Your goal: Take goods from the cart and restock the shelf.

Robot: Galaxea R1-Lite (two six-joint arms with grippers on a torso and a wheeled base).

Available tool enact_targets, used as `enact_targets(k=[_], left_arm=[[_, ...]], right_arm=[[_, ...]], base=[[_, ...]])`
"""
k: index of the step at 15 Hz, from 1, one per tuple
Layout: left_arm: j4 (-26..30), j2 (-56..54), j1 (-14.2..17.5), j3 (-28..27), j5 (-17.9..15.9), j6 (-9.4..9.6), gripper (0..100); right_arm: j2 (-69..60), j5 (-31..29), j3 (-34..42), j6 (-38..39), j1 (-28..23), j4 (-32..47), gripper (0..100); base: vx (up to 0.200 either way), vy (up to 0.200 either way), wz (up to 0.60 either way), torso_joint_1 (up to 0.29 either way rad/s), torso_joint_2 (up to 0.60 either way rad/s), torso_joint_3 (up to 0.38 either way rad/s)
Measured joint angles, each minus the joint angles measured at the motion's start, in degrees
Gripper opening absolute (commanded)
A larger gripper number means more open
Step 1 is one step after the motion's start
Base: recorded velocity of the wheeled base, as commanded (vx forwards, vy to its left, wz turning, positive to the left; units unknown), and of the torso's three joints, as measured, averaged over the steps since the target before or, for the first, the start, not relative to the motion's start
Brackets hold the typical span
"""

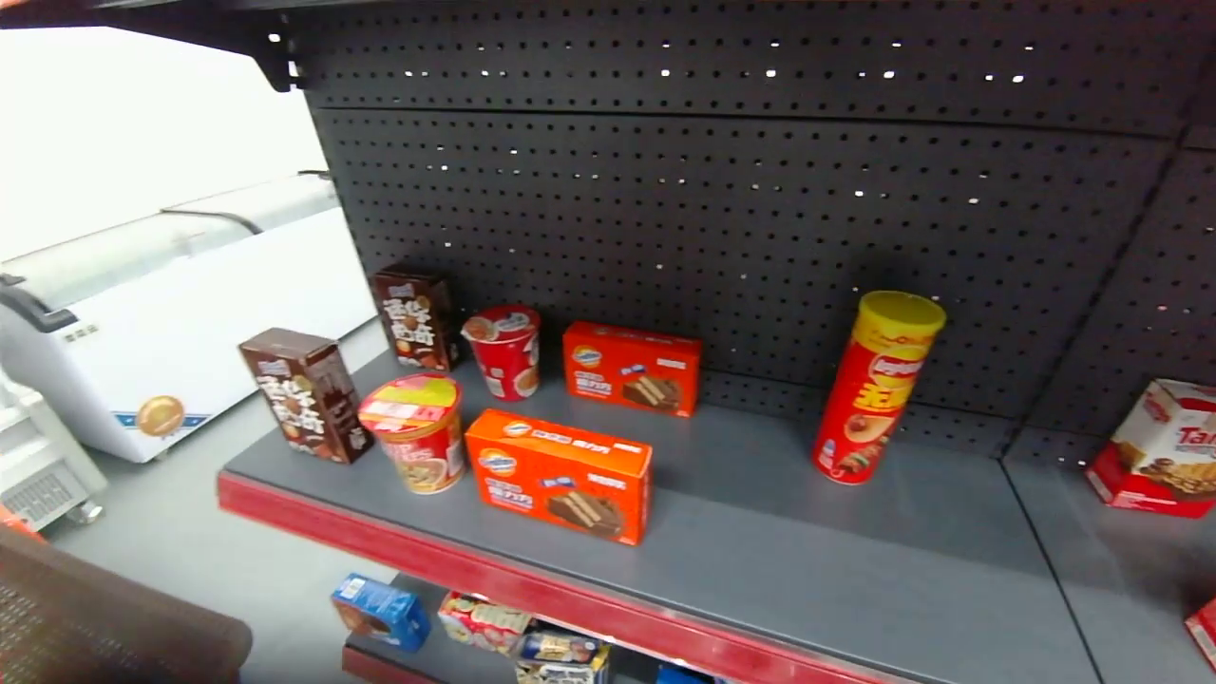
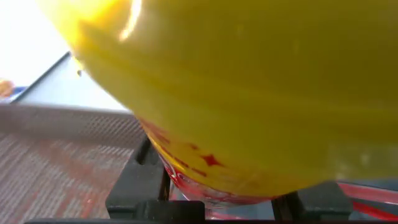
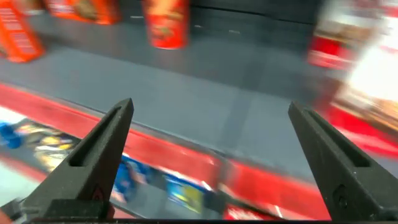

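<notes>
Your left gripper [image 2: 224,202] grips can [image 2: 249,93]: glossy yellow top, red lower part, red stars on yellow band. Can sits between dark fingers, above brown mesh of cart [image 2: 50,168]. Your right gripper [image 3: 210,106] spread wide, nothing between fingers, facing red front edge of shelf [image 1: 760,532].

Grey shelf, front row: brown box [image 1: 306,394], noodle cup [image 1: 415,432], orange box [image 1: 560,473]. Behind: second brown box [image 1: 415,318], red cup [image 1: 503,350], second orange box [image 1: 632,368]. Off to right: upright red tube [image 1: 879,385], yellow lid; past it, red-and-white box [image 1: 1159,446].
</notes>
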Motion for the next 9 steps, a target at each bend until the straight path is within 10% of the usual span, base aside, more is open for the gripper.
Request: enact_targets(k=[4, 9], left_arm=[[0.0, 0.0, 0.0, -0.2, 0.0, -0.05, 0], [0.0, 0.0, 0.1, -0.2, 0.1, -0.66, 0]], right_arm=[[0.0, 0.0, 0.0, 0.0, 0.0, 0.0, 100], [0.0, 0.0, 0.0, 0.0, 0.0, 0.1, 100]], base=[[0.000, 0.000, -0.60, 0.000, 0.00, 0.002], [0.000, 0.000, 0.00, 0.000, 0.00, 0.000]])
